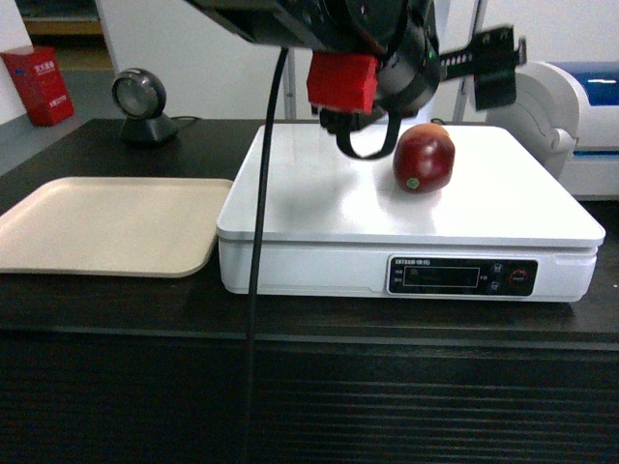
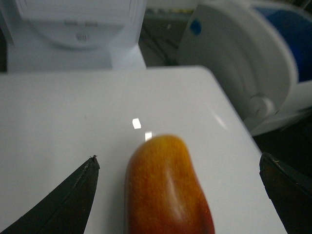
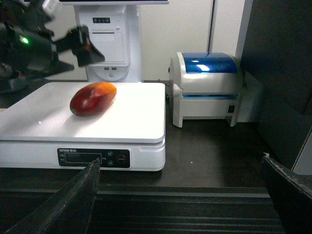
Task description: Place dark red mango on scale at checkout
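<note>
Left wrist view alone shows the left tool (image 2: 178, 168) released, straddling the dark red mango (image 2: 168, 190).

The dark red mango (image 1: 424, 158) at upper right of centre in the head view is glossy deep red with a small green sticker; in the left wrist view its skin turns orange-yellow at the far end. The scale (image 1: 329, 203) is glossy white, its front panel (image 1: 461, 275) black. The tray (image 1: 106, 224) at left is plain beige. The checkout (image 1: 309, 396) is black, its front ribbed horizontally. At upper right a machine (image 1: 580, 116) is white and blue. A red block (image 1: 341, 80) sits at upper left.
</note>
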Controlling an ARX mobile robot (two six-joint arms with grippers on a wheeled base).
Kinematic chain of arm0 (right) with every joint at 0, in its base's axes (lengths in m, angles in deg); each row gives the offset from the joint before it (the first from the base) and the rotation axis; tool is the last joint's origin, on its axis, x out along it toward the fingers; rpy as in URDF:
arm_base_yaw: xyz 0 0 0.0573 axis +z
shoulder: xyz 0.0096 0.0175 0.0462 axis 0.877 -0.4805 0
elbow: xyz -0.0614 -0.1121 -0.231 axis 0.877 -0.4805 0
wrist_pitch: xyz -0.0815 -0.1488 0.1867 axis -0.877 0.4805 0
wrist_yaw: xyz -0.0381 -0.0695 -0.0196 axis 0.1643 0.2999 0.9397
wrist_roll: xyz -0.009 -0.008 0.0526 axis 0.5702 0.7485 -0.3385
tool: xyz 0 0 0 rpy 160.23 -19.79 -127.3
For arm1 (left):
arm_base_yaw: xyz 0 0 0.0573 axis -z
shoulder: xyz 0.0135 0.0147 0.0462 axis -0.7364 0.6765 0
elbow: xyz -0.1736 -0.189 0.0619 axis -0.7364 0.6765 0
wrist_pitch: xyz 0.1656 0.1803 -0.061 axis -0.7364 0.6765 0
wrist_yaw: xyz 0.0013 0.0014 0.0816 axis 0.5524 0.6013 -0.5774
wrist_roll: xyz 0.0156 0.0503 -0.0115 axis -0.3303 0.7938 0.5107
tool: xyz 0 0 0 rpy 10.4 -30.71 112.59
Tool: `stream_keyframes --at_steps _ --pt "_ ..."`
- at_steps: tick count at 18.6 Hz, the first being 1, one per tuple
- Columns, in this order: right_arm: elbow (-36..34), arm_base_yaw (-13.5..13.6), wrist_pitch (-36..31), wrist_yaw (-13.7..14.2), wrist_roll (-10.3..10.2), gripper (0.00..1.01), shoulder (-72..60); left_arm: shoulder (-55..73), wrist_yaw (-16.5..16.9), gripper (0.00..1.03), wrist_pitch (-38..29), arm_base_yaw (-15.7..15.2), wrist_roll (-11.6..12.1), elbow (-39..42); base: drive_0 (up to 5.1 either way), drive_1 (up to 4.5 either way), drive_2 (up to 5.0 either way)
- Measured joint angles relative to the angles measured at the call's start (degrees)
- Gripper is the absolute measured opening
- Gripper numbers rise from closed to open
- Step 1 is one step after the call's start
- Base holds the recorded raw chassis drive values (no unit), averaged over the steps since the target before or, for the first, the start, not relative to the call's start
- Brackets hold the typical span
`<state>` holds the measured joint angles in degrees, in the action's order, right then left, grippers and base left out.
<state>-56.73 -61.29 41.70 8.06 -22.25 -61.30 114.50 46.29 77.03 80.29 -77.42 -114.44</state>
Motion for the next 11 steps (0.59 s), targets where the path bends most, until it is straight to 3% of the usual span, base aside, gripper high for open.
stream_keyframes --at_steps 4,6,10,11 --pt "0.0 0.0 0.0 0.0 0.0 0.98 0.0 -17.2 1.4 0.98 -13.4 -3.8 3.0 15.5 0.0 0.0 0.0" --pt "0.0 0.0 0.0 0.0 0.0 0.98 0.0 -25.8 1.0 0.98 -18.8 -7.9 5.8 26.7 0.0 0.0 0.0" --pt "0.0 0.0 0.0 0.0 0.0 0.98 0.0 -47.8 3.2 0.98 -23.5 -18.8 6.1 49.2 0.0 0.0 0.0" --pt "0.0 0.0 0.0 0.0 0.0 0.98 0.0 -49.5 3.5 0.98 -23.8 -19.6 6.1 50.8 0.0 0.0 0.0"
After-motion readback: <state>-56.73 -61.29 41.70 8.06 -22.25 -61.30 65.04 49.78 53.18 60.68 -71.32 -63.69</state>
